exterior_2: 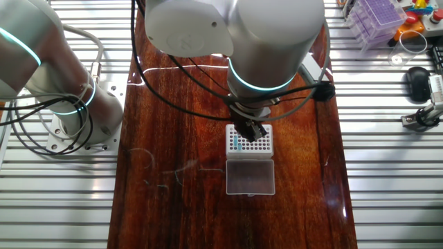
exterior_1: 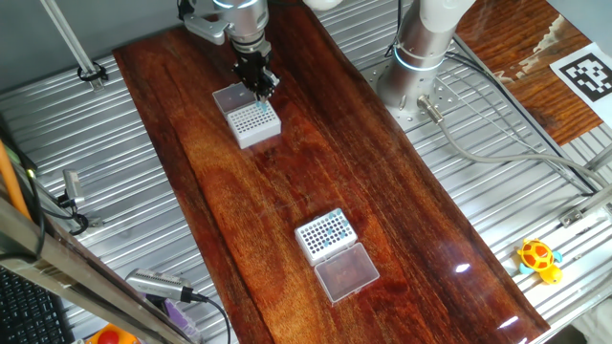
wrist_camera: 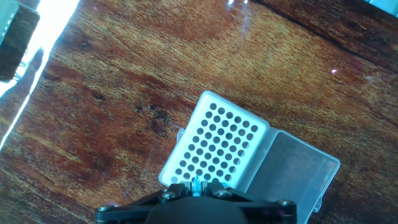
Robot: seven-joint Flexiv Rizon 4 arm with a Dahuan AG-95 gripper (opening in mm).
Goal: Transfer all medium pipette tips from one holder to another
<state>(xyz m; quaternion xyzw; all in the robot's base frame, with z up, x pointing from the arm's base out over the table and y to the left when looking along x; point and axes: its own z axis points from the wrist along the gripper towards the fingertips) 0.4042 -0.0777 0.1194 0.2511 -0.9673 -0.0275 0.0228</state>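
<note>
We hover our gripper point(exterior_1: 263, 93) — pinching one teal tip point(wrist_camera: 196, 183) — over the far holder point(exterior_1: 254, 120); next, a straight plunge into a hole.

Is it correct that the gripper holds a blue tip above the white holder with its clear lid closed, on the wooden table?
Not quite: the lid is open, lying flat beside the holder, as the hand view shows. The rest stands: the gripper holds a blue tip above that white holder on the wooden table.

No readable text, black-and-white fiducial marker point(exterior_1: 585, 74) on board
</note>
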